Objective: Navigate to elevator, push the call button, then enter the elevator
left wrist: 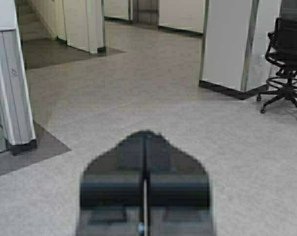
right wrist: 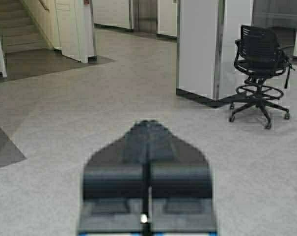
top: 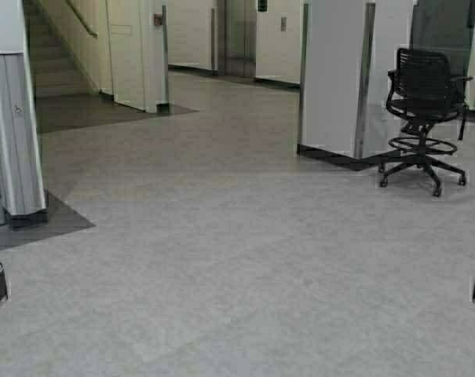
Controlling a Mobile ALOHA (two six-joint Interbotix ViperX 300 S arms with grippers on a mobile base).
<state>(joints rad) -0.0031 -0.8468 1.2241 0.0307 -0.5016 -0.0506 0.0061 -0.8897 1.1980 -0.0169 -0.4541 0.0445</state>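
Two steel doors mark your target: the elevator (top: pixel 239 38) stands at the far end of the lobby, set in the white back wall, slightly left of centre in the high view. Just right of it, a small plate on the wall is likely the call button (top: pixel 283 23), too small to read; its triangle cannot be made out. You face a long, open run of grey floor (top: pixel 221 259) before any push is possible.

The path runs straight ahead and a little left, through the gap between a white wall corner (top: pixel 147 55) on the left and a white pillar (top: pixel 335 78) on the right. A black swivel chair (top: pixel 424 110) sits beside that pillar, clear of the line. A staircase (top: pixel 52 63) rises far left, and a glass-door frame (top: pixel 17 133) stands near left.

Both arms are tucked low at the edges of the high view. Your left claw (left wrist: pixel 145 142) and right claw (right wrist: pixel 148 130) each point forward with fingers pressed together, holding nothing. Since the plate lies right of the doors, the right claw looks the nearer one for the push. The elevator's top is cut off, and its doors are shut.
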